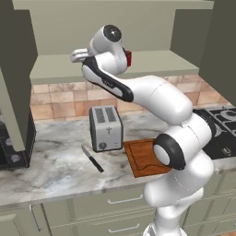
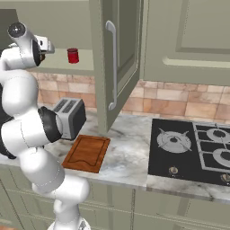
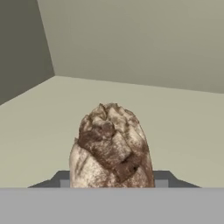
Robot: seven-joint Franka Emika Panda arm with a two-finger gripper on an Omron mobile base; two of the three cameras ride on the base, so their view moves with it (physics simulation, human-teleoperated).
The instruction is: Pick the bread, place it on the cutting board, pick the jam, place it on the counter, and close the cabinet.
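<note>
Up inside your open cabinet [image 1: 115, 69], on its shelf, your gripper [image 3: 112, 183] is pinching the bread [image 3: 111, 146] between its fingertips, with the jam [image 2: 73, 55] just beside it and the board [image 2: 87, 152] far below.

The pincer [image 3: 112, 183] reaches into the cabinet [image 2: 117, 54], the bread [image 3: 111, 146] between its fingertips on the shelf [image 1: 152, 64]. The jam [image 2: 72, 55] stands beside it (to its right). Below on the bench [image 1: 55, 161], the toaster [image 1: 105, 127] sits left of the cutting board [image 2: 87, 152].
</note>
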